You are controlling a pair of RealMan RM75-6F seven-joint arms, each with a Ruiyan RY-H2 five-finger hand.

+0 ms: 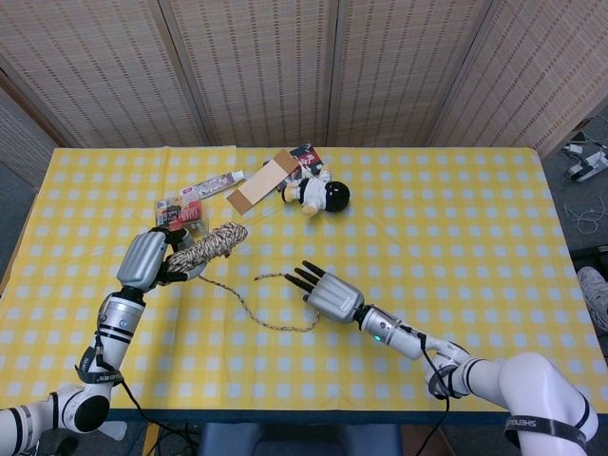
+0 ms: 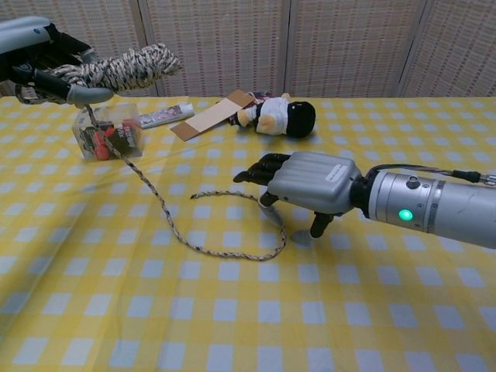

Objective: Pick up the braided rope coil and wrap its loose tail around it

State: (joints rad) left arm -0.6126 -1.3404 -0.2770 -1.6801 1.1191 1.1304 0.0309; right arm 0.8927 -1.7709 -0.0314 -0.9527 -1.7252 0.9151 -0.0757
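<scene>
Even, bright diffuse light in both views, no harsh glare. Soft short shadow under the right hand (image 2: 310,182) on the tablecloth (image 2: 232,310). Chest view is sharp in the middle, slightly soft at near edges; head view crisp, mild wide-angle bowing of the table edges.

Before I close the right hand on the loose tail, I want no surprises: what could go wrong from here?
The tail lies flat on the tablecloth, so the right hand may scrape over it and miss. The left hand grips only one end of the coil; a tug might pull loops loose. The rope hangs by the clear box and could drag it.
</scene>
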